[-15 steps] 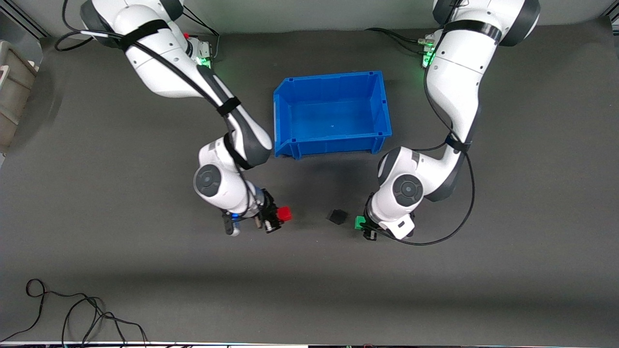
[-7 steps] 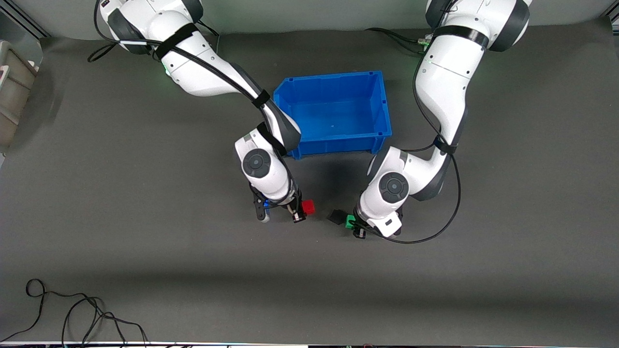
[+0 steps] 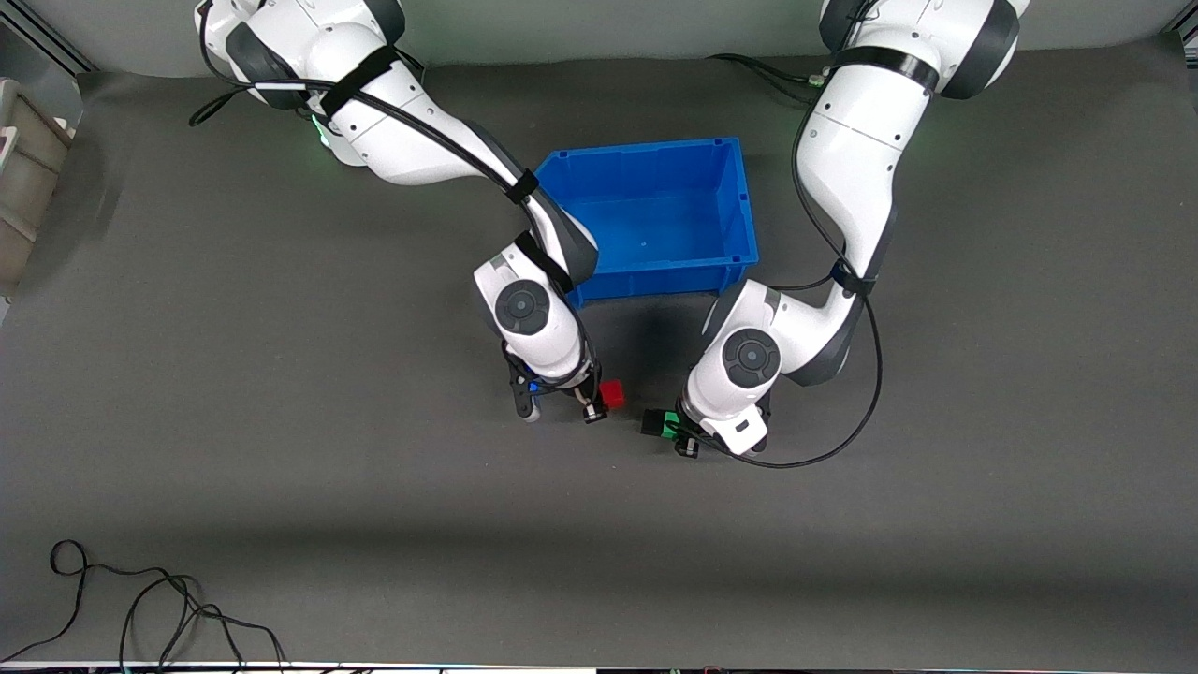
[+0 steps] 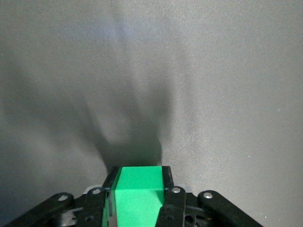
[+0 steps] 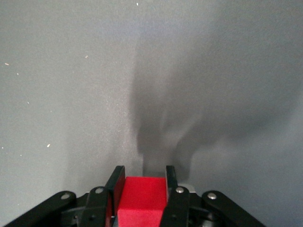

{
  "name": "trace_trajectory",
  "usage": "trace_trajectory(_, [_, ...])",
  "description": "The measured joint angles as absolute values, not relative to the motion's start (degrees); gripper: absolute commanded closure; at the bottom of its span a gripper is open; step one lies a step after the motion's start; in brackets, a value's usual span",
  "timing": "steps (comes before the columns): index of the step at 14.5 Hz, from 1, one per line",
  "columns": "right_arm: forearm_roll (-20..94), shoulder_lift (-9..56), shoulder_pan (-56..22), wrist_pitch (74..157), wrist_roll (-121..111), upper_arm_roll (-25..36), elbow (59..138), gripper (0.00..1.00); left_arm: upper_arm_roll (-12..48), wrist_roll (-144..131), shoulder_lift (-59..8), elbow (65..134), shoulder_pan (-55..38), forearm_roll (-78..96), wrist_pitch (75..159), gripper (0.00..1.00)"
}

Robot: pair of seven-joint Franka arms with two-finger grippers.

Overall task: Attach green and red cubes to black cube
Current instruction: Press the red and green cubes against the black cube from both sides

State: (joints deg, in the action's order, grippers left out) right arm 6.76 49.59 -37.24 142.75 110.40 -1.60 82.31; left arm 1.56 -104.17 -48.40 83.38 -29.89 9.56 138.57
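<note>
Green cube (image 3: 670, 423) clamped in left claw (image 4: 140, 198), touching black cube (image 3: 651, 424), red cube (image 3: 612, 394) clamped in right claw (image 5: 142, 198), just beside.

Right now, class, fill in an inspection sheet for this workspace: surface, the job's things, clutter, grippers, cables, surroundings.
Surface: grey mat, flat.
Job's things: green cube against the black cube; red cube a gap away, toward the right arm's end.
Clutter: blue bin, farther from the front camera than the cubes, nothing seen inside.
Grippers: left gripper shut on the green cube; right gripper shut on the red cube.
Cables: loose black cable on the mat's near edge.
Surroundings: grey container at the right arm's end.
</note>
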Motion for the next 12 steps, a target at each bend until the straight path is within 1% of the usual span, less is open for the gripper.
trace_trajectory(6, [6.63, 50.87, -37.25, 142.75, 110.63, -1.1, 80.76, 1.0, 1.57, -104.27, -48.4, 83.03, -30.69, 9.56, 138.55, 1.0])
trace_trajectory(12, [6.6, 54.18, -37.18, 142.77, 110.63, 0.86, 76.05, 1.0, 1.57, -105.93, -48.39, 82.63, -31.03, 9.57, 138.46, 1.0])
